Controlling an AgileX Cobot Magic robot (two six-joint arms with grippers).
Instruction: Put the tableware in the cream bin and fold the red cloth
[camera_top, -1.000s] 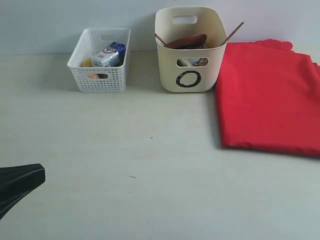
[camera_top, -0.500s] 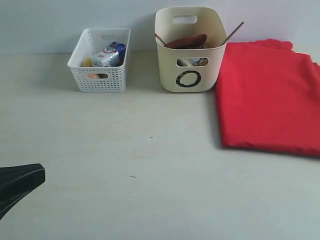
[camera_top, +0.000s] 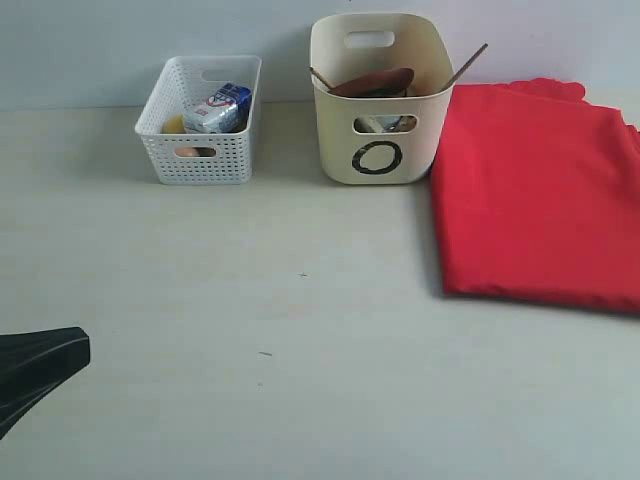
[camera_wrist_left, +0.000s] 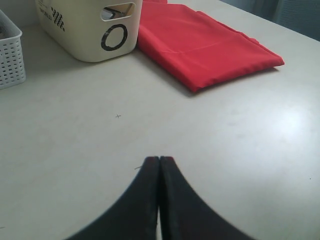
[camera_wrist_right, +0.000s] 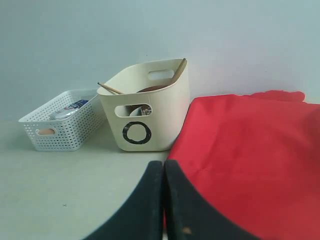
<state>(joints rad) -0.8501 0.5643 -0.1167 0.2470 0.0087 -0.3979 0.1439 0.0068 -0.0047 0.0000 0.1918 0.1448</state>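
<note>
**Tableware in the "O" bin, red cloth folded flat**

The cream bin (camera_top: 378, 100) stands at the far edge of the tabletop (camera_top: 300, 330), about midway along it. A bold black "O" (camera_top: 378, 158) on its near wall is the only writing that reads clearly. A sticker (camera_wrist_left: 52, 17) with a checkered patch on its side wall carries print too small to make out. A brown wooden plate (camera_top: 375, 82) leans inside, and a chopstick (camera_top: 466, 66) pokes over the rim toward the red cloth (camera_top: 540, 195). The cloth lies folded in a flat rectangle just beside the bin, reaching toward the far right corner. Left of the bin, apart from it, sits a white lattice basket (camera_top: 200, 125) holding a blue-white carton (camera_top: 218, 108) — its lettering illegible. The left gripper (camera_wrist_left: 159, 162) is by the near left edge, jaws pressed together and empty; the right gripper (camera_wrist_right: 164, 167) is likewise closed on nothing.
</note>
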